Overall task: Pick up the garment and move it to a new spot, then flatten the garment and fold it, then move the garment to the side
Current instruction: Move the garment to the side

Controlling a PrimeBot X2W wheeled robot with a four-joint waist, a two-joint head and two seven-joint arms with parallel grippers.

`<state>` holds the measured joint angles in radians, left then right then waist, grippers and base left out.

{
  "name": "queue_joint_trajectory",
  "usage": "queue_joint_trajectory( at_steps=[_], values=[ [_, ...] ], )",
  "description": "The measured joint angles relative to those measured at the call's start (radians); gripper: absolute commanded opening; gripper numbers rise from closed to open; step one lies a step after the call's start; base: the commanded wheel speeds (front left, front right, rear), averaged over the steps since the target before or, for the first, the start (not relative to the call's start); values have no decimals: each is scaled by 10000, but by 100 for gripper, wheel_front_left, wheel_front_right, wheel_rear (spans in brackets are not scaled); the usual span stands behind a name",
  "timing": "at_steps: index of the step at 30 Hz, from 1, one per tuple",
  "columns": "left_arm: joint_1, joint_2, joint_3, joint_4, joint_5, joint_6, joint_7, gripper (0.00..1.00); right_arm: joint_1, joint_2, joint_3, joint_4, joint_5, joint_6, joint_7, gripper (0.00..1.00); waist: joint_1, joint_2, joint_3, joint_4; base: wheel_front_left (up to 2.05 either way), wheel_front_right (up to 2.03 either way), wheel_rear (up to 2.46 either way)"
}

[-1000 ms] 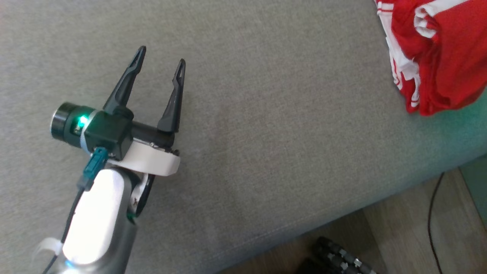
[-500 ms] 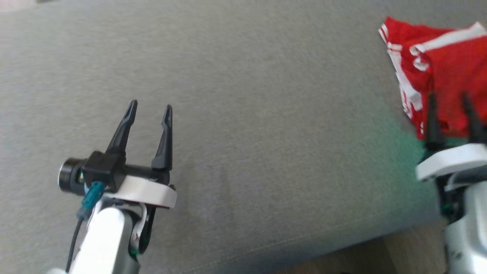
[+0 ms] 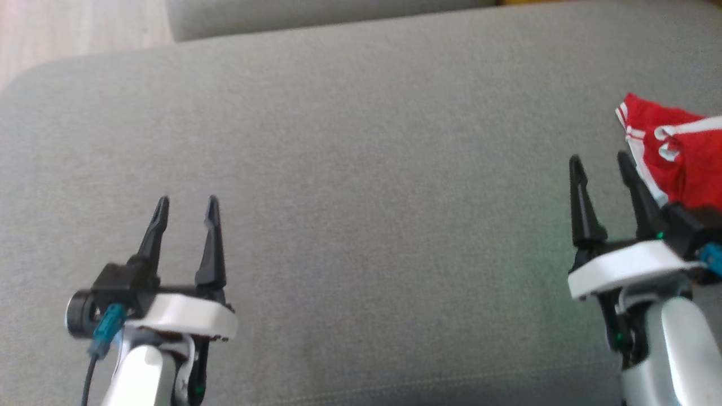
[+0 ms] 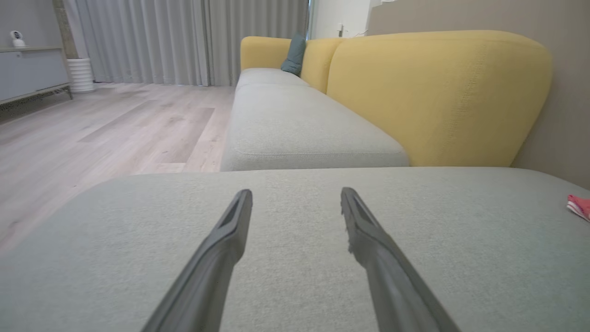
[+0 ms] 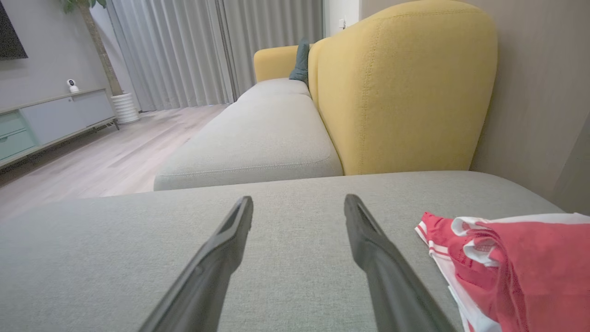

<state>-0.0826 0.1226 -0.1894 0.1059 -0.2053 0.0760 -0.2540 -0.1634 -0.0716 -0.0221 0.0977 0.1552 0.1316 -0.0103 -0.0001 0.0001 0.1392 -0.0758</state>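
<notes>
The garment [image 3: 679, 155] is red with white stripes and lies folded at the right edge of the grey sofa seat [image 3: 366, 197]. In the right wrist view the garment [image 5: 516, 263] sits just right of my fingers. My right gripper [image 3: 601, 160] is open and empty, hovering beside the cloth's left edge. At the lower left my left gripper [image 3: 187, 202] is open too, far from the cloth, with nothing between its fingers. A sliver of the garment [image 4: 580, 206] shows at the far right in the left wrist view.
A yellow backrest [image 5: 401, 87] rises behind the seat, beside a beige wall [image 5: 530, 92]. A second grey cushion [image 4: 295, 124] runs on beyond it. Wooden floor [image 4: 106, 129] lies to the left, with a low cabinet [image 5: 50, 120] and curtains [image 4: 184, 41].
The head camera has tilted up and panned, shifting the whole picture. My right gripper has come into view at the lower right, next to the garment.
</notes>
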Motion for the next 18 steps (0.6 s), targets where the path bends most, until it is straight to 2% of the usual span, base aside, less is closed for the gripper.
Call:
queue_joint_trajectory(
  at_steps=[9,18],
  values=[
    [660,128,59,188,-102,35,17,100,949,119,180,-523,-69,0,274,100,0,0,-745,287,0,0,0],
    [848,219,33,174,-102,209,163,100,1361,215,364,-849,-52,0,422,100,0,0,-1003,333,0,0,0]
  ],
)
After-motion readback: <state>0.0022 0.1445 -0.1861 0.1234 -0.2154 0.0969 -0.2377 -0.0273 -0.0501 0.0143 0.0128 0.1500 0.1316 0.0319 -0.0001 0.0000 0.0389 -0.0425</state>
